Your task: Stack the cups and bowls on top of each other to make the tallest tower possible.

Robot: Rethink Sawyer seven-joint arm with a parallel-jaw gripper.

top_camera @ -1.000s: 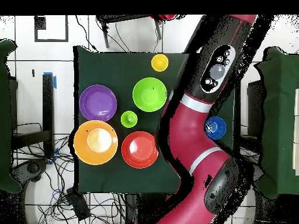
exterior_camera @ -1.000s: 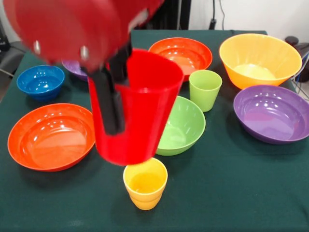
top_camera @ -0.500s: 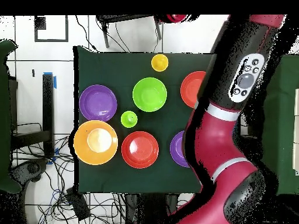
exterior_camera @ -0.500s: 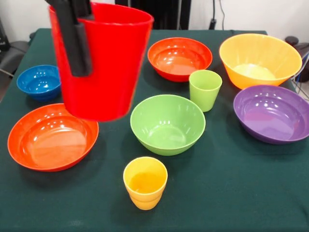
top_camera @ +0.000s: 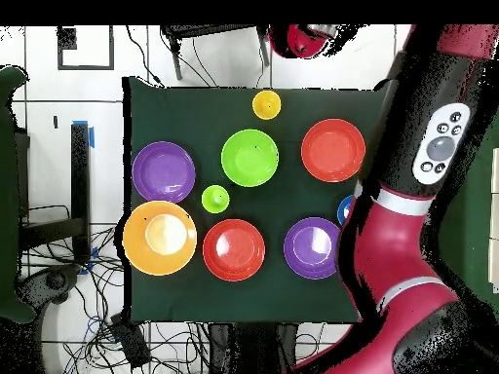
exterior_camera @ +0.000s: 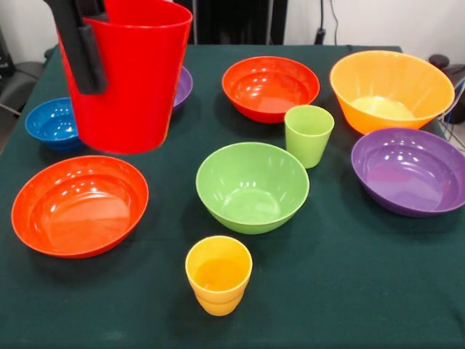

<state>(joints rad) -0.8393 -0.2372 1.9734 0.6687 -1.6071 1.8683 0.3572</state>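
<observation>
Overhead, the green table (top_camera: 175, 292) stands on pale tiled floor (top_camera: 58, 136) strewn with cables (top_camera: 107, 321). Bowls crowd its middle; the yellow cup (exterior_camera: 218, 274) sits alone by one edge. Aloft, the gripper (exterior_camera: 83, 36) pinches the red cup (exterior_camera: 127, 80).

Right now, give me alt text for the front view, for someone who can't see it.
A black pincer holds a red cup aloft, upper left, above a green table dotted with bowls; a yellow cup stands nearest, a green bowl behind it.
</observation>
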